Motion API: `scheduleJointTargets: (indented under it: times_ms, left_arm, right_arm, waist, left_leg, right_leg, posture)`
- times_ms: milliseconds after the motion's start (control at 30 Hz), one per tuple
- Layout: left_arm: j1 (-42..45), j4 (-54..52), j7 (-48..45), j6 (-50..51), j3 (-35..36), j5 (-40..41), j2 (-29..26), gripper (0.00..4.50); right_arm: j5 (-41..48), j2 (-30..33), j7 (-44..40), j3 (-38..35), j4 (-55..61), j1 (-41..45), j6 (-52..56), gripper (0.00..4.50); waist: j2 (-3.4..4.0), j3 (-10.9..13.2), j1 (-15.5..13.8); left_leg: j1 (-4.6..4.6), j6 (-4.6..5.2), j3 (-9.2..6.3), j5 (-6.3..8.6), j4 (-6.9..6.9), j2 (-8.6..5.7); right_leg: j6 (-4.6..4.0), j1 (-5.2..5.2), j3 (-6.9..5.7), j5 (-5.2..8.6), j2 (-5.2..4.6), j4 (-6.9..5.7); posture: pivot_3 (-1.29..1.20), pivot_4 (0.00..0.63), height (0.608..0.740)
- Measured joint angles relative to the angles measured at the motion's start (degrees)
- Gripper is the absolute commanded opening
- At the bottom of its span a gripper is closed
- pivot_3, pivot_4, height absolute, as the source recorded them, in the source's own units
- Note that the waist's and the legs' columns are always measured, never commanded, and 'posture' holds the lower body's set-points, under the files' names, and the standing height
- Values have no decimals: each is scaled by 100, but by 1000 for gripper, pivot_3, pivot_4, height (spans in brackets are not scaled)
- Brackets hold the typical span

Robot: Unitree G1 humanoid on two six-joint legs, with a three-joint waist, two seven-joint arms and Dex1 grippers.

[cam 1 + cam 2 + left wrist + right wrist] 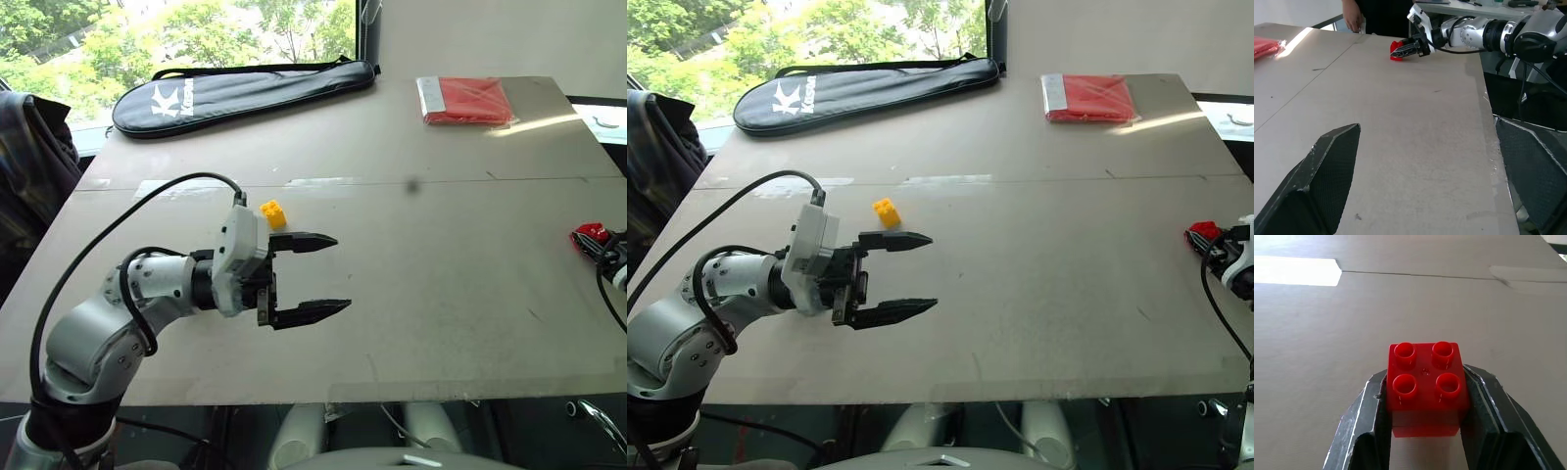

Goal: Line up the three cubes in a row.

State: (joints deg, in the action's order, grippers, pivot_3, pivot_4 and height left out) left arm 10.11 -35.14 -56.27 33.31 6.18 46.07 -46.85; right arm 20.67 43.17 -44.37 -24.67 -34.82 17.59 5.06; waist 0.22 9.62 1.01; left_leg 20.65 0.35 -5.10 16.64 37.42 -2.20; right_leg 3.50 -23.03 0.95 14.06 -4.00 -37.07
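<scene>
My right gripper (1425, 431) is clamped on the small red studded plastic brick (1424, 387), one black finger (1369, 426) pressed to each side of it, studs facing up. From my head cameras that grip sits at the far right edge of the pale grey tabletop (441, 255), where the red brick shows as a red spot beside the wrist cable.

My left gripper (313, 277) hangs over the left-middle of the table with its two black fingers spread wide and nothing between them, pointing toward my right. The small yellow studded plastic brick (273, 213) stands on the table just beyond the upper finger, near it but apart from it. The red brick and the yellow one are well apart, about half the table's width between them. I cannot make out a green brick.

At the far left edge lies a long black zipped racket case with white lettering (245, 93); it is closed, so I cannot tell what is inside. At the far right lies a flat red packet in clear wrapping (468, 100). Past the table's far end, a person's hand (1353, 17) hangs beside dark clothing.
</scene>
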Motion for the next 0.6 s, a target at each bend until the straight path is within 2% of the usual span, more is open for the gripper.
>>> scheduleJointTargets:
  times_ms: [67,233,400,533,600]
  left_arm:
    - [-122,132,-120,-115,-22,-155,0,4500]
    - [-156,218,-332,-240,-165,-331,-1,4500]
    - [-110,272,-489,-287,-234,-408,-2,4500]
    - [-227,201,-477,-332,-214,-430,-5,4500]
    - [-342,160,-465,-349,-199,-432,-7,4500]
  right_arm:
    - [261,-255,-375,292,1244,-483,240,1336]
    - [204,-412,-1411,1471,2551,-867,69,1336]
    - [73,-425,-2405,2261,2560,-422,-302,1336]
    - [-38,-420,-3536,2645,1585,402,-973,1336]
    - [-47,-421,-3838,2666,1229,636,-1134,1336]
  waist:
    - [-2,1,16]
    - [-2,1,-4]
    - [-5,3,-4]
    - [-19,11,6]
    - [-21,13,-2]
  left_leg:
    - [-1,0,-8,1,0,16]
    - [-2,22,-9,14,12,15]
    - [-1,15,-11,10,17,17]
    - [0,0,-10,2,17,17]
    - [4,0,-13,3,16,18]
  right_leg:
    - [-3,-2,5,-3,12,-1]
    - [4,-2,9,-12,14,-3]
    - [3,-3,8,-14,17,-3]
    - [2,-4,9,-15,17,2]
    - [1,-8,8,-15,16,3]
  posture:
    - [0,150,740]
    - [0,150,740]
    - [0,150,740]
    - [0,150,740]
    - [0,150,740]
